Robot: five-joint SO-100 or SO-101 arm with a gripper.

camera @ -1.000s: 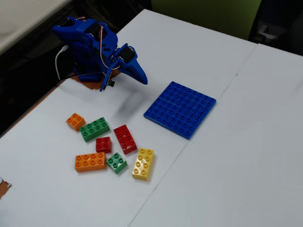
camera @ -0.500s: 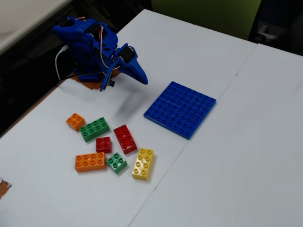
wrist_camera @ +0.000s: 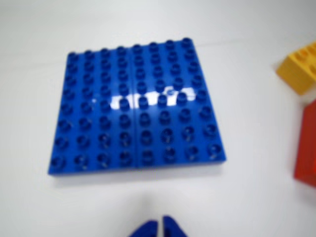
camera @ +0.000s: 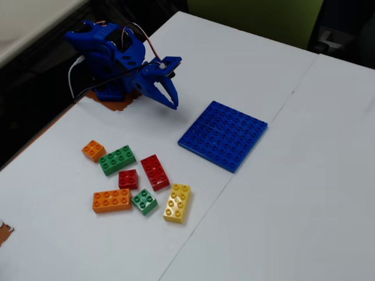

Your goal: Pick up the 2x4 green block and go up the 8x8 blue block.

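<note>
Arm: the blue plastic robot arm (camera: 114,58) stands on its orange-brown base at the far left corner of the white table (camera: 281,205) in the fixed view. It is folded low over the base, and the forearm reaches out toward the right, with the wrist bent so that the fingers point down and to the right.

Gripper: the blue two-finger gripper (camera: 174,104) hangs above the bare table, apart from every brick. In the wrist view its two tips (wrist_camera: 159,228) come in at the bottom edge, side by side with only a thin slit between them. The jaws are closed and hold nothing.

Blue plate: the large flat square blue studded plastic baseplate (camera: 223,135) lies flat on the table to the right of the gripper, not touched by it. In the wrist view the baseplate (wrist_camera: 136,106) fills the middle, with a glare of light on its studs.

Green long brick: the rectangular green plastic brick with two rows of four studs (camera: 117,160) lies on the table in the group of bricks, well left of the baseplate and in front of the arm. It is just beside a small orange square brick (camera: 94,150) on its left and near a long red brick (camera: 154,171) on its right.

Other bricks: a small red brick (camera: 128,178), a long orange brick (camera: 111,200), a small square green brick (camera: 144,201) and a long yellow brick (camera: 177,203) lie nearer to the camera.
</note>
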